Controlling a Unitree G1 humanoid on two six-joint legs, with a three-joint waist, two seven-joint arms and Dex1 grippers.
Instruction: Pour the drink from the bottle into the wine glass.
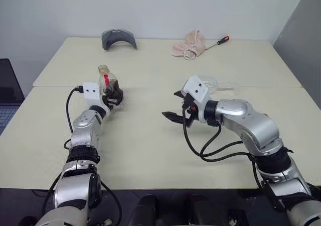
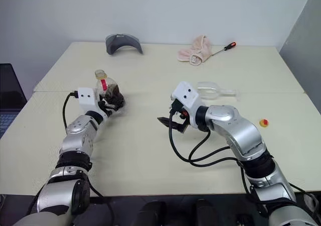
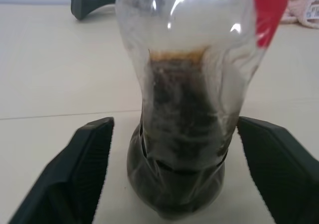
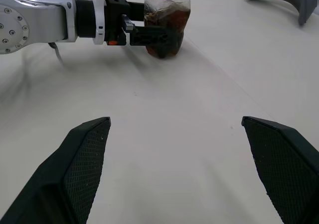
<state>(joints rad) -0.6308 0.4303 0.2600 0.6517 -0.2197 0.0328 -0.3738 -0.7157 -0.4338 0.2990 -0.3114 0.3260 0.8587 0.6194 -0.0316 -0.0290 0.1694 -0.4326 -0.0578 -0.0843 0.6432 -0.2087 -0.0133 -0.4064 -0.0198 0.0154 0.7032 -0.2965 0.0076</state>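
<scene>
So the pale table (image 1: 150,150) took up most of what I saw. My right gripper (image 1: 176,105) hovered mid-table with its fingers spread wide and nothing in them. The left gripper (image 2: 114,103) sat around the bottle (image 1: 110,83), which stood upright on the table's left side, and the fingers (image 3: 82,169) stood clear of it on both sides. Dark drink (image 3: 182,149) filled its lower half. The wine glass (image 2: 214,91) lay on its side just behind my right wrist. A small yellow-and-red cap (image 2: 263,122) sat off to the right.
</scene>
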